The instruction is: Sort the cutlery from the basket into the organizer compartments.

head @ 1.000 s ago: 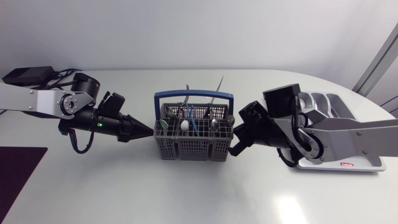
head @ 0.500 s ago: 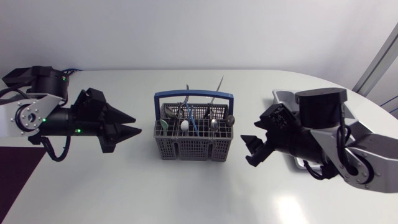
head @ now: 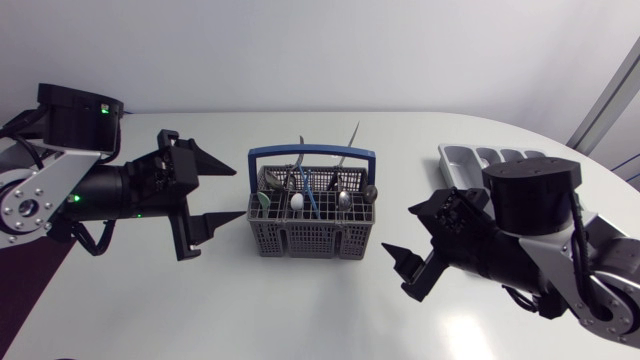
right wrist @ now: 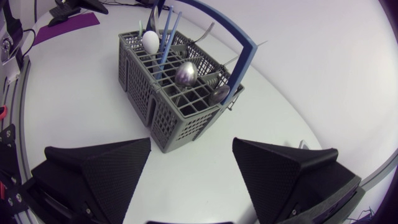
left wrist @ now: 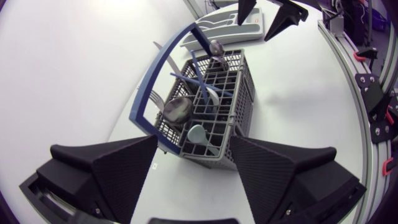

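Note:
The grey cutlery basket with a blue handle stands mid-table and holds several pieces: a white spoon, blue-handled pieces and metal spoons. My left gripper is open just left of it, its fingers apart and nothing between them. My right gripper hangs open to the basket's right front. In the left wrist view the basket lies ahead of the open left gripper. The right wrist view shows the basket ahead of the open right gripper. The grey organizer sits at the far right.
My right arm's thick wrist hangs over the table in front of the organizer. A dark purple mat lies at the left edge. White table surface surrounds the basket.
Both grippers were shut against the basket's ends and have drawn back and opened wide. The right arm swung toward the front, uncovering the organizer.

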Available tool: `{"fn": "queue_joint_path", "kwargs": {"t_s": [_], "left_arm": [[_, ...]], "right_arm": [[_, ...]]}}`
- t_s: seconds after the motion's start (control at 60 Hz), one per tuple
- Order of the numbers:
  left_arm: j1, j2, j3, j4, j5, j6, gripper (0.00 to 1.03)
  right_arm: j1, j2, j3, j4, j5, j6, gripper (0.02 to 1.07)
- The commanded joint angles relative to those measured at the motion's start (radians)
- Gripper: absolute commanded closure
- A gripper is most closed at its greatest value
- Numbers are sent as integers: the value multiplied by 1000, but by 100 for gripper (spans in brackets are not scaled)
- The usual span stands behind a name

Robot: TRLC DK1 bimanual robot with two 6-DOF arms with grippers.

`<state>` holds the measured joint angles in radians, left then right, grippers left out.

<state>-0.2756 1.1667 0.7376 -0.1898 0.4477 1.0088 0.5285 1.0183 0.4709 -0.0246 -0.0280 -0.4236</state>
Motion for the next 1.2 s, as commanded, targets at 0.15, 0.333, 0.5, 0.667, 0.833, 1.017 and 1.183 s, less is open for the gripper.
{"fn": "queue_joint_path", "kwargs": {"t_s": [0.15, 0.333, 0.5, 0.667, 0.833, 1.017, 1.183], "left_arm": [[-68, 82, 45, -50, -67, 168, 26], [-88, 139, 125, -94, -92, 235, 42], [-103, 217, 197, -108, -121, 266, 44], [-105, 281, 252, -125, -126, 295, 62], [-100, 338, 290, -161, -152, 343, 76], [-99, 369, 307, -186, -158, 372, 79], [-103, 393, 341, -224, -167, 386, 82]], "right_arm": [[30, 6, -28, -41, 2, -12, 11], [39, 20, -26, -63, -4, -10, 9], [44, 25, -31, -64, -12, -10, 9], [42, 28, -35, -63, -24, -12, 8], [42, 28, -40, -63, -29, -17, 8], [39, 29, -51, -57, -33, -18, 8], [33, 29, -57, -57, -33, -21, 8]]}}
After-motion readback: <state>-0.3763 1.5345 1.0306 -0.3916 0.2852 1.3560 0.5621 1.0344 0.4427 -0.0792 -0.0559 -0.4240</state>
